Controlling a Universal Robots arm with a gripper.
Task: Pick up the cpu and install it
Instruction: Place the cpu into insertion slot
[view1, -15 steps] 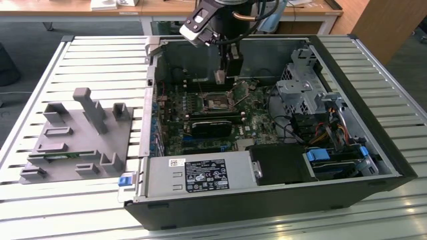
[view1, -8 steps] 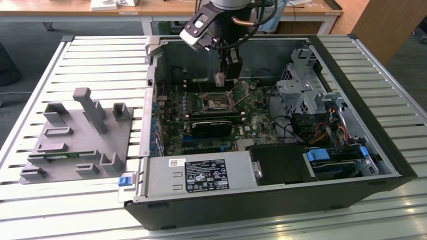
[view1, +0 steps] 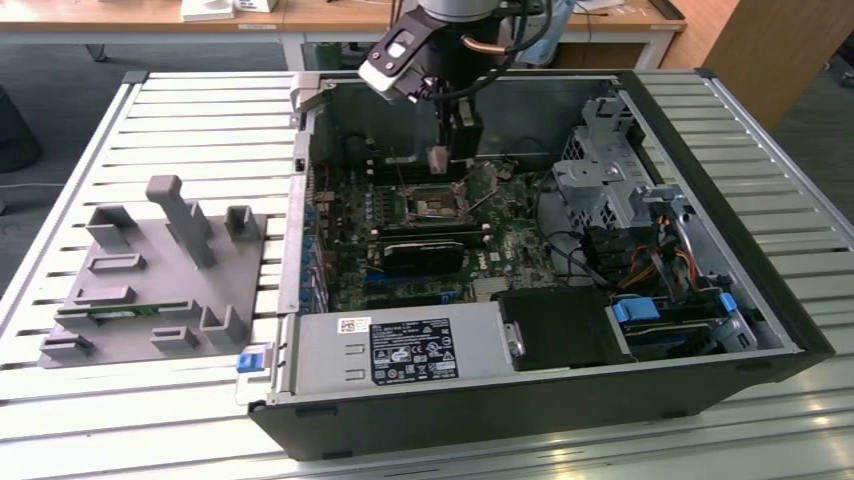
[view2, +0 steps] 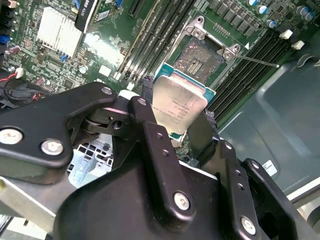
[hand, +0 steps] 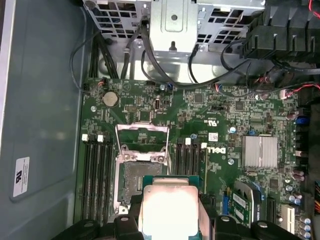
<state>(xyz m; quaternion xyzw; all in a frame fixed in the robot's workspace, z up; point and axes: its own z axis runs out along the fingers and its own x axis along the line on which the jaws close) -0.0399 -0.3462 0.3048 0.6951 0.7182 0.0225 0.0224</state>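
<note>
Over the open socket (hand: 141, 175) hangs the cpu (view2: 180, 97). The pincer (view2: 176, 117) clamps its edges — likely keeping the underside untouched.

The cpu (view2: 180, 102) is a small flat square chip with a shiny silver-grey metal lid, faint print on it, and a thin green rim around the lid. It is off the board, clamped by two opposite edges between the black fingers of the gripper (view2: 177, 109). In both wrist views its metal face is turned toward the camera. In the exterior view it hangs as a pale sliver over the far part of the motherboard (view1: 501, 255), just above the open socket (view1: 437, 204) and clear of it, not yet seated.
</note>
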